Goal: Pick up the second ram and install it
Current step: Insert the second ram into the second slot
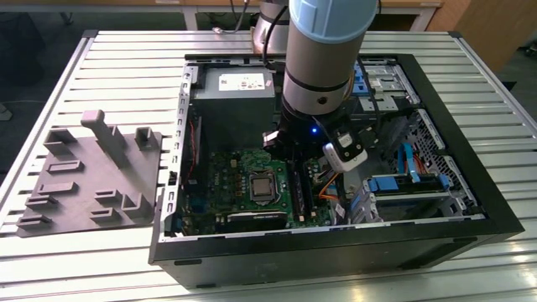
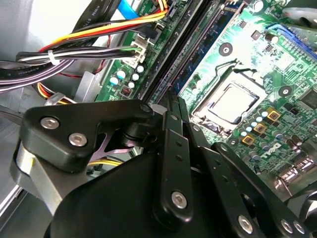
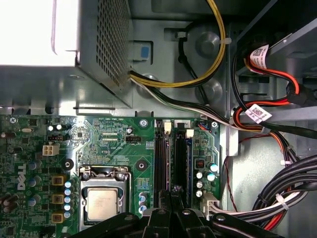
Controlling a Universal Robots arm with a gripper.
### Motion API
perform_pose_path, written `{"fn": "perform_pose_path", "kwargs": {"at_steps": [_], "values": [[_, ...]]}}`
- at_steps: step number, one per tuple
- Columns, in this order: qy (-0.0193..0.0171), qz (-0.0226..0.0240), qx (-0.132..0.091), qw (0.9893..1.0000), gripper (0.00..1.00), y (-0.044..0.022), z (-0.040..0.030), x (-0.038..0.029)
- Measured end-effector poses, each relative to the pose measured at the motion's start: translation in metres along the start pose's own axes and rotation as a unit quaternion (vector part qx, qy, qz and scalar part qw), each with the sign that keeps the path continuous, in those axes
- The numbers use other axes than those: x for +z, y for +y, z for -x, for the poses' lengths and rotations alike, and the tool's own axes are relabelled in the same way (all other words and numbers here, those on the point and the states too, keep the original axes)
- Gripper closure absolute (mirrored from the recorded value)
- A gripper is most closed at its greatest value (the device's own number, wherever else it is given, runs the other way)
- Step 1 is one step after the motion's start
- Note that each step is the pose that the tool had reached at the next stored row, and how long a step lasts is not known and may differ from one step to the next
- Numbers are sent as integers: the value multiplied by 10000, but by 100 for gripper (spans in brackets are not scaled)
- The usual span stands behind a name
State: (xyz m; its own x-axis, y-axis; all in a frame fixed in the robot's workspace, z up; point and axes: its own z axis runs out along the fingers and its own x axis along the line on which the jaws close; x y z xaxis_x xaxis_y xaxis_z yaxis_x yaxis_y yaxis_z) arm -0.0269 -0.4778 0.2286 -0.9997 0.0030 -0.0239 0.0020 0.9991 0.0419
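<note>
The second ram (image 3: 181,159) is a thin dark stick standing on edge in one of the long black slots beside the processor (image 3: 101,204) on the green motherboard (image 3: 119,134). My gripper (image 3: 173,191) hangs straight over that slot, its two fingertips drawn together on the stick's top edge. In the second wrist view the gripper (image 2: 171,102) points down at the slot rails, and its black linkage hides the near part of the stick. In the exterior view the gripper (image 1: 295,157) is low inside the open computer case (image 1: 336,242).
Bundled cables (image 3: 267,119) run close beside the slots, and more cables (image 2: 99,44) cross near the fingers. A metal power supply box (image 1: 235,94) sits at the case's far end. A grey moulded holder tray (image 1: 92,182) lies on the slatted table at the exterior view's left.
</note>
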Motion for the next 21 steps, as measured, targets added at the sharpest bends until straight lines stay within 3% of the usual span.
{"fn": "perform_pose_path", "kwargs": {"at_steps": [21], "values": [[0, 28, 1, 10000, 88, -1, 0, 16]]}}
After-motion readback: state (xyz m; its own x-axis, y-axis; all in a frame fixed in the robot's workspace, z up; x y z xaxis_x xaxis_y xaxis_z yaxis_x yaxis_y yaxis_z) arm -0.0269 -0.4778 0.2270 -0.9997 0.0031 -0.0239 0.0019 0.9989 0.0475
